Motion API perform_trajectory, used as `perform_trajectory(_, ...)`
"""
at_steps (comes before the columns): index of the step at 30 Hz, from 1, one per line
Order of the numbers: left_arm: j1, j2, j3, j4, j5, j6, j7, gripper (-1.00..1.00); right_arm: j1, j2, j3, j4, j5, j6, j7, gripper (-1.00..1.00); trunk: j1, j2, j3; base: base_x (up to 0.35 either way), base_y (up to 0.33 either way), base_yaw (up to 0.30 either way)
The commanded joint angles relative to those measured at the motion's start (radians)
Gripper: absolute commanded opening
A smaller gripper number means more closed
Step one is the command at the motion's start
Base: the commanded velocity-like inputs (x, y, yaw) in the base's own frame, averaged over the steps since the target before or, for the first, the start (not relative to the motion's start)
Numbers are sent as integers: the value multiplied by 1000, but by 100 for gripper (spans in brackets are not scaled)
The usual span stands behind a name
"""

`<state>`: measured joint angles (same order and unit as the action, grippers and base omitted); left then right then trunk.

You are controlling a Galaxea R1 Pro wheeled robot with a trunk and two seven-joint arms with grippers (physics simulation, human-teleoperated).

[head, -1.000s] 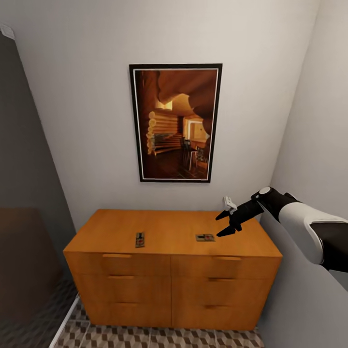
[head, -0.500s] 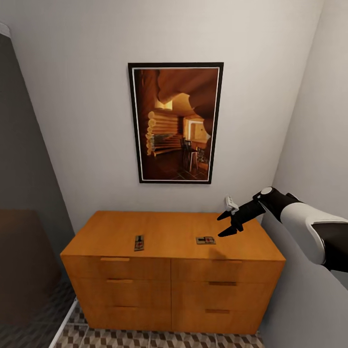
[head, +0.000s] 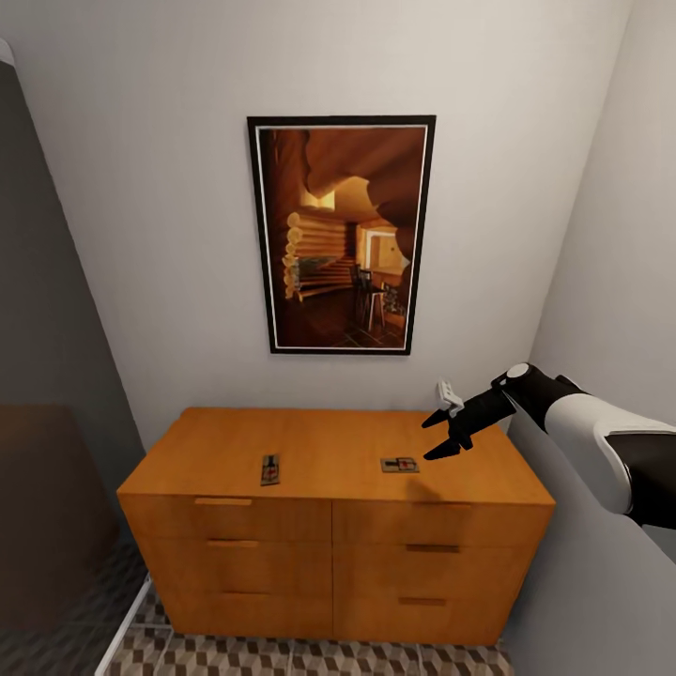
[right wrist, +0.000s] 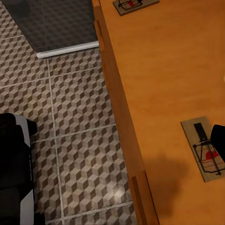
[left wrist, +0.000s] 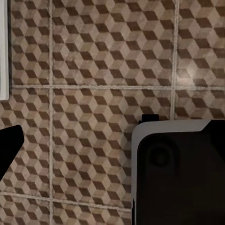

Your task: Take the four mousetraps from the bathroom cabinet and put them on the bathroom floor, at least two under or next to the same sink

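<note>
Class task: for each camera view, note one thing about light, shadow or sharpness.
Head view: the open right gripper casts a soft shadow on the orange-brown wooden cabinet. Left wrist view: a pale glare spot on the cube-patterned floor tiles. Right wrist view: the tan wooden mousetrap looks slightly soft.

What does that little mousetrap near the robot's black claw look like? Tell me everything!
The mousetrap is a small flat tan wooden rectangle with dark wire bars and a red spot. It lies flat on top of the orange-brown cabinet, on its right half near the front edge. The right gripper hovers open just above and beside it, not touching. In the right wrist view the mousetrap shows its wire loop, with a dark fingertip overlapping one edge.
</note>
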<state>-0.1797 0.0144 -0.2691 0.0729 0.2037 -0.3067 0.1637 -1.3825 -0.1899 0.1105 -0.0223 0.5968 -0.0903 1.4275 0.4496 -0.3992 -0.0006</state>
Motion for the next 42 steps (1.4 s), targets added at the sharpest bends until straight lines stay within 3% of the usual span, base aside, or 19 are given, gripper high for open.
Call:
perform_trajectory(1, -1, -1, -9, 4, 8, -6, 0, 100, 0, 0, 8, -1, -5, -9, 1, 100, 0, -1, -1, 0, 0, 0)
perform_trajectory(21, 0, -1, -9, 4, 8, -6, 0, 100, 0, -1, 7, -1, -4, -9, 0, 100, 0, -1, -19, 0, 0, 0)
perform_trajectory(31, 3, 1, -9, 4, 8, -6, 0, 100, 0, -18, 6, -1, -3, -9, -1, 100, 0, -1, -20, 3, 0, 0)
perform_trajectory(42, 7, 1, -9, 4, 8, -6, 0, 100, 0, -22, 8, -1, -3, -9, -2, 100, 0, -1, -20, 188, 0, 0)
